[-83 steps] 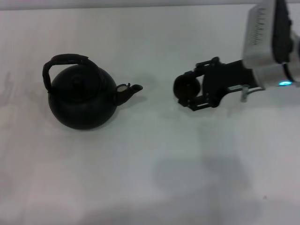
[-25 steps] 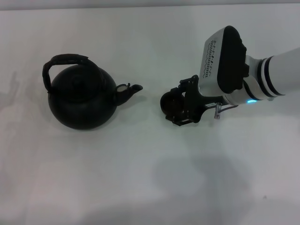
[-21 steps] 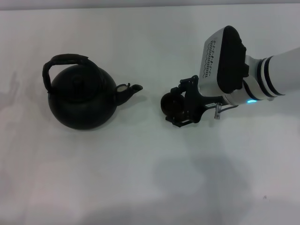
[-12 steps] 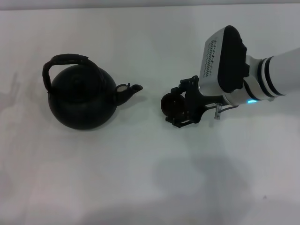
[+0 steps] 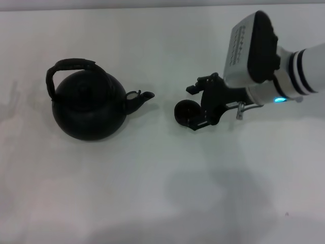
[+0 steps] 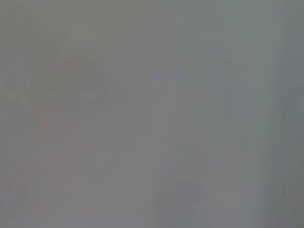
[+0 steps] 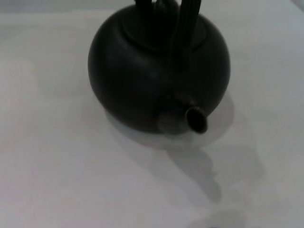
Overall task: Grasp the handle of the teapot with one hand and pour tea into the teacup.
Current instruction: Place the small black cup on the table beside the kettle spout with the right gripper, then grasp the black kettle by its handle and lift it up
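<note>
The large black teapot [image 5: 89, 104] stands on the left of the white table, its short spout [image 5: 142, 97] pointing right and its arched handle [image 5: 71, 66] upright over the lid. The tiny dark teacup [image 5: 184, 113] stands on the table a little to the right of the spout. My right gripper [image 5: 193, 108] is at the cup's right side, its jaws open, one on each side of the cup, with a gap to the far one. The right wrist view shows the teapot [image 7: 152, 71], its spout [image 7: 194, 118] and its handle [image 7: 187, 28] close up. My left gripper is out of view.
The white table [image 5: 152, 193] carries only the teapot and the cup. My right arm's silver and black wrist [image 5: 254, 51] reaches in from the right edge. The left wrist view shows only a plain grey surface [image 6: 152, 114].
My right gripper brought the cup leftward toward the spout. In the last half second the wrist drew back up and to the right while the cup stayed on the table.
</note>
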`<control>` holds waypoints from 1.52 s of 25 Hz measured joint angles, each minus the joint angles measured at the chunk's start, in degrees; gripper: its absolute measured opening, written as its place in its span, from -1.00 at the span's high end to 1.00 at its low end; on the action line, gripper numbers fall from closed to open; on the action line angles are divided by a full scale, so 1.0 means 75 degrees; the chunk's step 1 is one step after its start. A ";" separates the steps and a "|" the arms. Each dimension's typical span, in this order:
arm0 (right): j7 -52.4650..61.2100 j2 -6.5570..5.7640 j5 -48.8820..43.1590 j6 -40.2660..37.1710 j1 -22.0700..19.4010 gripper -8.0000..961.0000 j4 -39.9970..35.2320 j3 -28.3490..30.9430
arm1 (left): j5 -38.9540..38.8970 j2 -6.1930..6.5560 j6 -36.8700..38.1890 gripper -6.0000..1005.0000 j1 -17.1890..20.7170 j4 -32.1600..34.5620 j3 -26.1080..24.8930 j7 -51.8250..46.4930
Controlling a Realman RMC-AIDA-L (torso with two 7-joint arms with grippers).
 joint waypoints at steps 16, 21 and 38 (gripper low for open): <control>-0.0530 -0.0067 -0.0006 0.0701 -0.1031 -0.79 0.1869 0.2137 | 0.0012 -0.0047 0.0996 -0.36 0.0431 -0.0102 0.1580 -0.0005; -0.0638 -0.0072 0.0049 0.0783 -0.1259 -0.79 0.2173 0.2463 | 0.0012 -0.0044 0.1000 -0.36 0.0303 -0.0365 0.2121 -0.0049; -0.0927 -0.0073 0.0303 0.0699 -0.1450 -0.78 0.2080 0.2573 | 0.0083 0.0002 0.0751 -0.36 -0.0110 -0.0432 0.2924 -0.0689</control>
